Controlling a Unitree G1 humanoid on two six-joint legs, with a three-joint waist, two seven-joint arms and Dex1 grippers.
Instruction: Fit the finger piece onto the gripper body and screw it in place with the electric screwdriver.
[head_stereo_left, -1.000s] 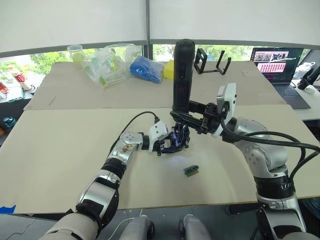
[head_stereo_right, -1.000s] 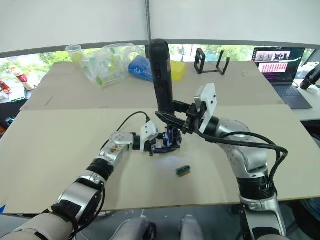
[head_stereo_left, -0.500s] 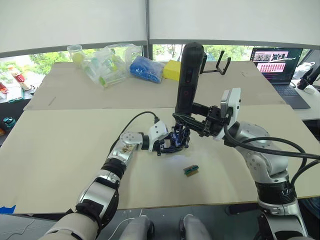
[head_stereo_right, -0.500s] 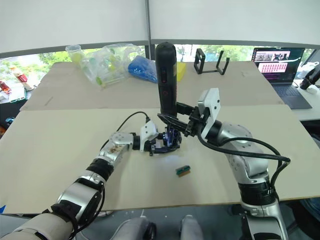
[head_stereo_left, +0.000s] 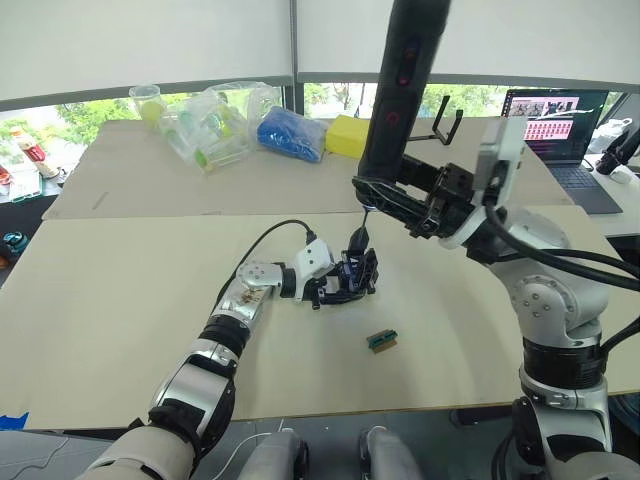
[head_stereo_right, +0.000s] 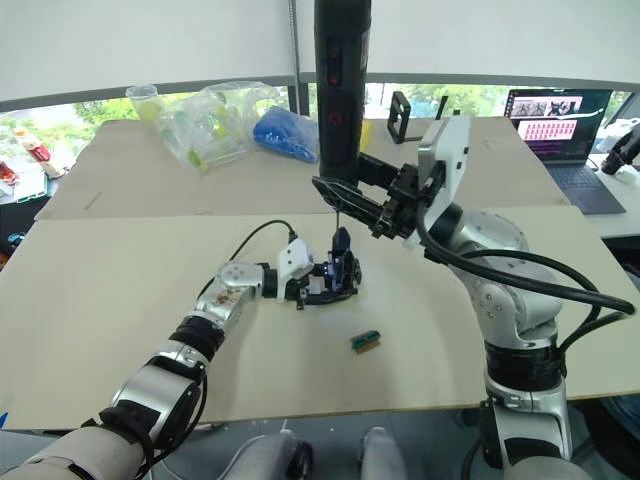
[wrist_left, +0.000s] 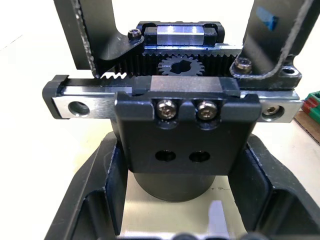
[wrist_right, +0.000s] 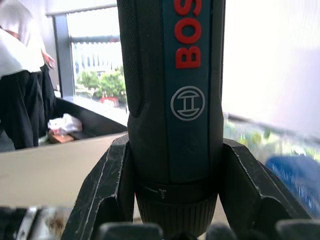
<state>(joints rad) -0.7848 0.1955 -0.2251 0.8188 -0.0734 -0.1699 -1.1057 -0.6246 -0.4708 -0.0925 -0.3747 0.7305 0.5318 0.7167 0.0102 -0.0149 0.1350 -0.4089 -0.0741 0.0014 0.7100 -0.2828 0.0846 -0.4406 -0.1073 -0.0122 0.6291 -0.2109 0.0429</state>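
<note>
Both claws clamped, screwdriver raised above the gripper body

The left gripper (head_stereo_left: 335, 285) pinches the gripper body (head_stereo_left: 352, 277) by its round base on the table (head_stereo_left: 120, 290). The right gripper (head_stereo_left: 385, 198) clasps the electric screwdriver (head_stereo_left: 398, 90) upright, its bit just above the body's upright finger piece (head_stereo_right: 340, 243).

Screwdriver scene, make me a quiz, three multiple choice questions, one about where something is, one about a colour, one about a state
1. The small green-and-tan block lies:
A. on the table nearer the robot than the gripper body
B. on the laptop
C. inside the plastic bag

2. The lettering on the electric screwdriver is:
A. white
B. red
C. yellow

3. The right gripper is:
A. open
B. shut on the gripper body
C. shut on the electric screwdriver

Answers:
1 A, it sits on bare tabletop.
2 B, red letters show.
3 C, both fingers clamp the barrel.
</note>
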